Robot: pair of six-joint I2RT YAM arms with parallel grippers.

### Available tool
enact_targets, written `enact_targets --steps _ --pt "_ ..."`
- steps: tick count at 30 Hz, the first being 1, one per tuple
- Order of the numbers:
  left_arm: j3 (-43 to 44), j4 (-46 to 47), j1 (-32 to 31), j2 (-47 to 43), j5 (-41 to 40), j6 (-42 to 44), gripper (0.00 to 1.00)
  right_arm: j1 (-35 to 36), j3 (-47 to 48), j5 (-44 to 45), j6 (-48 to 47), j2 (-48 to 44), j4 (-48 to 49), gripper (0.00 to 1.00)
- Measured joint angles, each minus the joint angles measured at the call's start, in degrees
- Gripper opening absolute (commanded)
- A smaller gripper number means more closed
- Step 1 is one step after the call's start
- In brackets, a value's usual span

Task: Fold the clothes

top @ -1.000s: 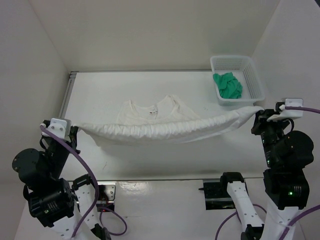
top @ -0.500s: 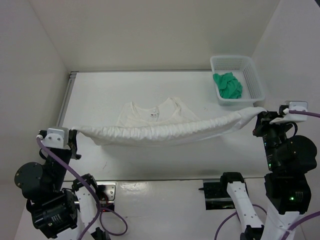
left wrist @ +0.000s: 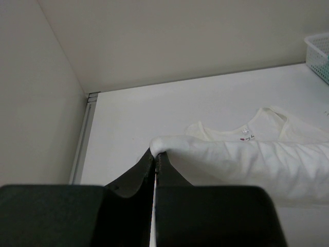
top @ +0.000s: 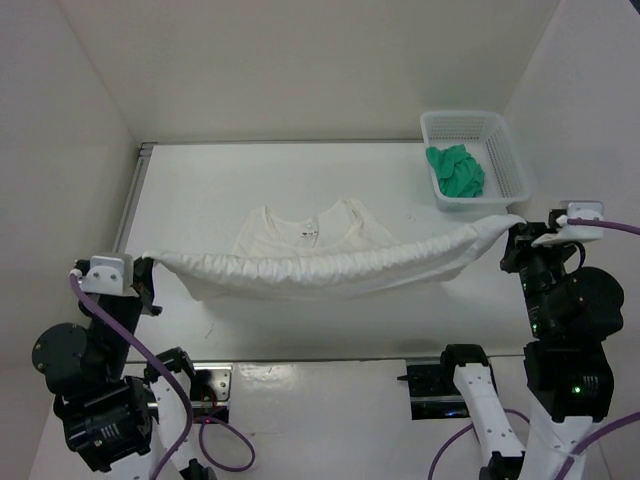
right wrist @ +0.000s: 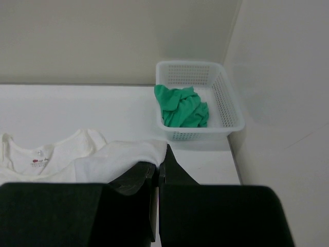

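Note:
The clothes (top: 320,265), one large white wrinkly garment, hang in a sagging band between my two grippers, lifted off the table. Its neckline end (top: 305,225) still lies flat on the table behind the band. My left gripper (top: 148,268) is shut on the garment's left corner (left wrist: 160,145), with fabric pinched at the fingertips. At the right, my right gripper (top: 517,228) is shut on the other corner (right wrist: 154,152). The garment's label (left wrist: 248,135) shows near the neck in the left wrist view.
A white mesh basket (top: 497,162) at the back right holds a bright green cloth (top: 455,170), close behind the right gripper. It also shows as the basket (right wrist: 226,105) in the right wrist view. White walls close in on the left, back and right.
Both grippers held the stretched garment up, almost without moving. The hanging band now sags lower and covers about as much of the part lying flat as before.

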Motion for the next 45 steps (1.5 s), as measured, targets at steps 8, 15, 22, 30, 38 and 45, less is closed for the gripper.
enact_targets --steps 8,15,22,30,38,45 --pt "-6.0 5.2 0.0 10.7 0.2 2.9 0.0 0.7 -3.1 0.1 -1.3 11.0 4.9 0.0" --pt "-3.2 8.9 -0.2 31.0 0.9 5.1 0.0 0.9 -3.1 -1.1 -2.2 28.2 10.7 0.0" --pt "3.0 13.6 -0.7 50.5 3.0 5.7 0.0 3.1 2.9 -1.3 -3.5 45.5 14.7 0.0" --pt "5.5 16.9 -4.8 66.3 3.1 5.7 0.0 4.9 11.9 1.6 -5.4 62.1 17.6 0.0" --pt "10.1 19.1 -9.3 75.0 2.1 5.7 0.0 6.8 19.4 5.2 -6.6 73.8 17.8 0.0" --pt "13.2 20.3 -10.2 83.3 1.0 4.5 0.0 8.0 24.5 7.6 -6.9 81.0 18.4 0.0"
